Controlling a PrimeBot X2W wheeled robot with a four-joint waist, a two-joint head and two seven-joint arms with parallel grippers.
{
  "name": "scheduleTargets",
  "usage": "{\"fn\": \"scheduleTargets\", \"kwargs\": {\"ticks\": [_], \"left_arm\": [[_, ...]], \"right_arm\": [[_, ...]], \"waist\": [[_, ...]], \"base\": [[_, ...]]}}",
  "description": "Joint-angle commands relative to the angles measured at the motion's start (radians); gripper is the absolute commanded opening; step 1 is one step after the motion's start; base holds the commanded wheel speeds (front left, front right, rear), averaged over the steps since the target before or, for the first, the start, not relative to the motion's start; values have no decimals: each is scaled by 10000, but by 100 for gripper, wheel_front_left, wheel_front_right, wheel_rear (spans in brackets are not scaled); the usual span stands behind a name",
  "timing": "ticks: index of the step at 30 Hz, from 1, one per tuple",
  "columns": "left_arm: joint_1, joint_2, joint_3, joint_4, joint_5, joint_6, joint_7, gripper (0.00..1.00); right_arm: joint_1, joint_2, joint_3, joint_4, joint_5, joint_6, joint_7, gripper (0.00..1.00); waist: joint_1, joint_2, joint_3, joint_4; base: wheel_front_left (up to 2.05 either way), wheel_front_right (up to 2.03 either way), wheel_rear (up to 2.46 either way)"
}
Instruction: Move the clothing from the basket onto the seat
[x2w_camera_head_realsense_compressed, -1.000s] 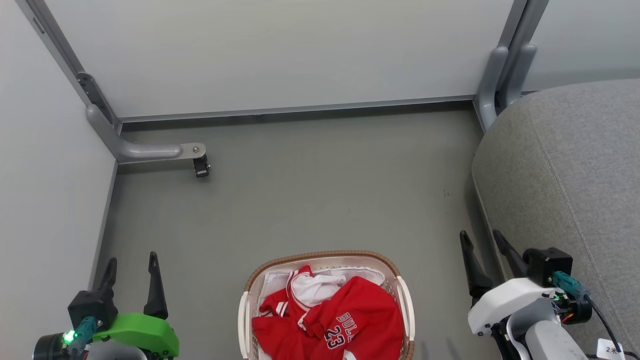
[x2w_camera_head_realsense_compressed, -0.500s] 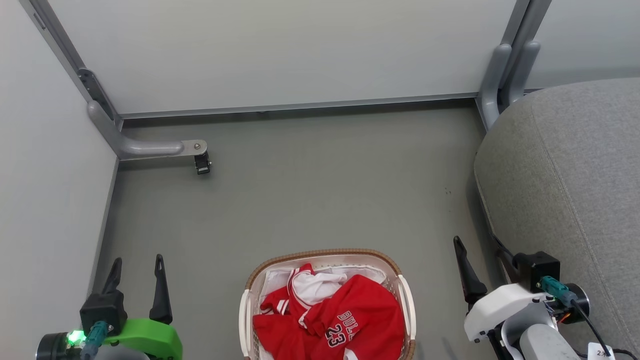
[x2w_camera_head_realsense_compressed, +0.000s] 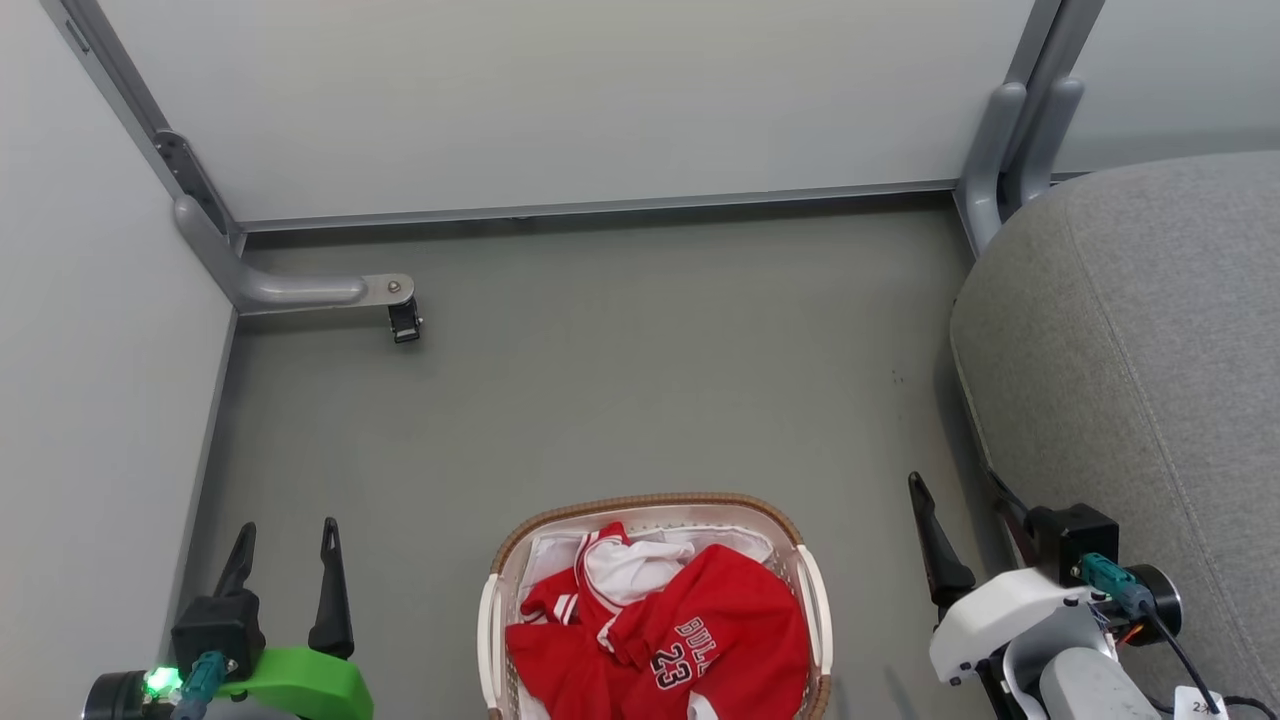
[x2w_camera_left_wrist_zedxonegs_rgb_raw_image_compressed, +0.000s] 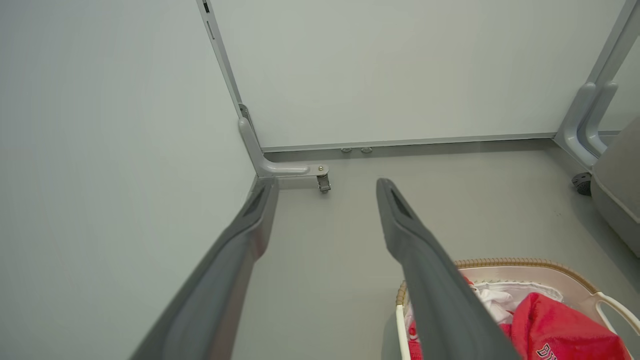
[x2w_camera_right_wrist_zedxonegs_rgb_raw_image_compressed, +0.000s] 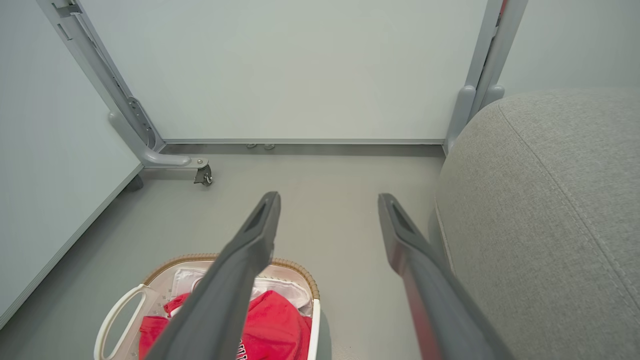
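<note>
The left jaws stand wide and empty, fingers (x2w_camera_head_realsense_compressed: 330, 600) pointing forward, low above the floor (x2w_camera_head_realsense_compressed: 620, 380). To their right the clothing (x2w_camera_head_realsense_compressed: 730, 620) lies heaped in the basket (x2w_camera_head_realsense_compressed: 650, 500). The right jaws, equally wide and empty, hang between basket and seat (x2w_camera_head_realsense_compressed: 1130, 350).

Pale partition panels (x2w_camera_head_realsense_compressed: 560, 100) on castered grey frames (x2w_camera_head_realsense_compressed: 300, 292) are enclosing a grey floor (x2w_camera_head_realsense_compressed: 650, 380) and sofa seat (x2w_camera_head_realsense_compressed: 1130, 330), suggesting a staged lab bay.

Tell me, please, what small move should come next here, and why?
Probably swing the left tool right and down over the red jersey. That tool stands open and empty beside the basket, and the jersey lies heaped inside it untouched.
</note>
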Motion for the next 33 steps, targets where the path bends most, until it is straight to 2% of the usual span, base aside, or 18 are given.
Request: {"fn": "scheduleTargets", "kwargs": {"ticks": [1,11,16,23,33], "left_arm": [[-65,-51,44,64,-115,-79,-35,100],[-981,-202,-558,833,-1060,-576,-24,100],[-1699,-223,-2008,1348,-2108,-574,-24,100],[-2913,193,-4325,2135,-3490,-577,-24,100],[-4758,628,-7106,3273,-5078,-579,-24,100]], "right_arm": [[-151,-16,-16,-71,16,0,-48,100],[-888,-3,41,-712,-32,0,-43,100],[-1508,-1,19,-1190,-112,0,-36,100],[-2354,4,90,-1847,-42,-3,-37,100],[-3171,5,373,-2353,-157,-3,-35,100]], "waist": [[0,0,135,-13],[0,0,1643,-244],[0,0,2763,-448],[0,0,4318,-781],[0,0,6210,-1200]], "base": [[0,0,0],[0,0,0],[0,0,0],[0,0,0],[0,0,0]]}}
